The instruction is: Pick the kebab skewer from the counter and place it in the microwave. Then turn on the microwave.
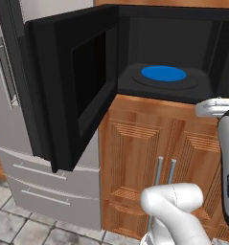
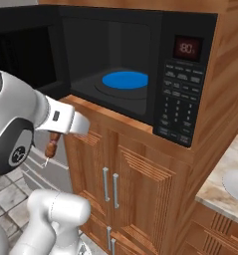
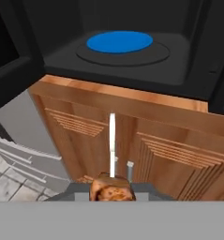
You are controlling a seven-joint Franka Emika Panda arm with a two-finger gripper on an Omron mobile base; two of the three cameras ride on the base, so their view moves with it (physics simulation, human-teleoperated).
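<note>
The jaws are clamped on the kebab skewer point(image 3: 111, 185), its thin pale stick pointing ahead and its glossy brown-orange chunks pinched at the grip, held in front of the wooden cabinet below the microwave point(image 2: 187, 84). The black oven's door point(image 1: 63, 91) hangs wide, apparently so the skewer can go onto the smooth round blue plate point(image 3: 119, 41).

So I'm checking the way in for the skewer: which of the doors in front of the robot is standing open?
The black microwave door, swung out to the left so the blue plate shows. The wooden cabinet doors below are shut.
</note>
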